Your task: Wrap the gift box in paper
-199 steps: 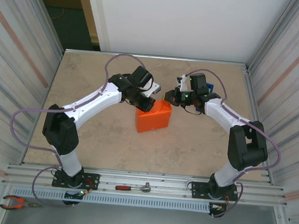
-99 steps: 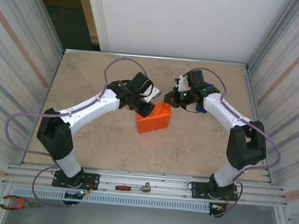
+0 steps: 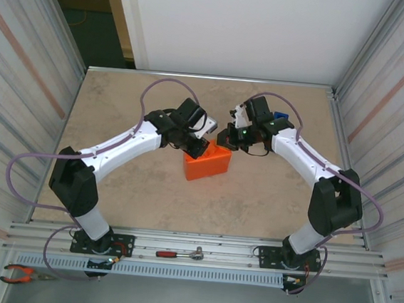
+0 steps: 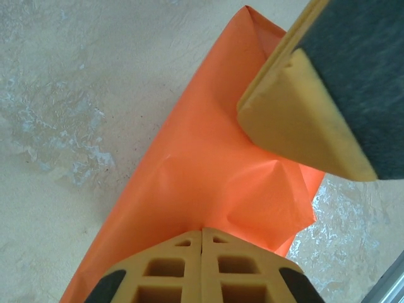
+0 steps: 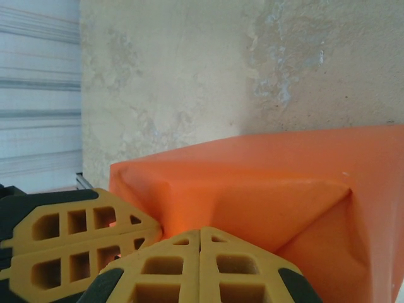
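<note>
The orange paper [image 3: 206, 163] covers the gift box in the middle of the table, and none of the box's own surface shows. My left gripper [image 3: 201, 148] is shut, its tips [image 4: 202, 230] pressing on the paper [image 4: 208, 170] at the parcel's far-left top. A folded triangular flap lies just beyond them. My right gripper [image 3: 224, 138] is also shut, its tips [image 5: 200, 230] against the paper [image 5: 271, 183] at the far end, close beside the left gripper's fingers [image 5: 69, 243]. One right finger [image 4: 303, 120] hangs over the parcel in the left wrist view.
A blue object [image 3: 282, 118] lies behind the right arm. A red-handled tool [image 3: 178, 253] rests on the front rail and pliers [image 3: 22, 273] lie at the bottom left. Corrugated walls close both sides. Bare beige tabletop [image 3: 120, 108] surrounds the parcel.
My right gripper has moved slightly back toward me to the parcel's far end. My left arm reached slightly further onto the parcel, then held still. Both stayed shut.
</note>
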`<act>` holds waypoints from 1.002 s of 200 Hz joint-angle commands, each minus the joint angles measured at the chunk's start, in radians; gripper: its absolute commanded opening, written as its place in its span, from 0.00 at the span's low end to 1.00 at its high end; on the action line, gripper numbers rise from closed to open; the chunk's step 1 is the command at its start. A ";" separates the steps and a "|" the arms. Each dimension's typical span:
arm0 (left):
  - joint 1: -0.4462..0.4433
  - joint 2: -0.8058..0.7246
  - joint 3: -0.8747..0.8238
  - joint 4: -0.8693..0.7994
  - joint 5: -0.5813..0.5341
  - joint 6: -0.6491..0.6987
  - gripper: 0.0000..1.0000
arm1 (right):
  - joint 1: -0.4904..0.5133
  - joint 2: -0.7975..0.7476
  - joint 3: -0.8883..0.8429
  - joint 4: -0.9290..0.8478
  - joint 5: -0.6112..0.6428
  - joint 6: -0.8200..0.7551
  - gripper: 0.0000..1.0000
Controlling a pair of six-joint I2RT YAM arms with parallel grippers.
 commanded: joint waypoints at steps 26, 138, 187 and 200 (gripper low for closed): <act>-0.001 -0.023 -0.030 -0.020 0.026 0.021 0.00 | 0.004 -0.026 0.064 -0.028 -0.001 0.014 0.00; 0.038 -0.045 -0.040 0.015 0.129 0.008 0.00 | 0.065 0.051 0.074 -0.038 -0.011 -0.011 0.00; 0.108 -0.063 -0.040 0.063 0.237 -0.040 0.01 | 0.071 0.025 -0.027 -0.017 -0.012 -0.024 0.00; 0.135 -0.071 -0.032 0.078 0.274 -0.061 0.10 | 0.071 0.018 -0.051 -0.002 -0.015 -0.024 0.00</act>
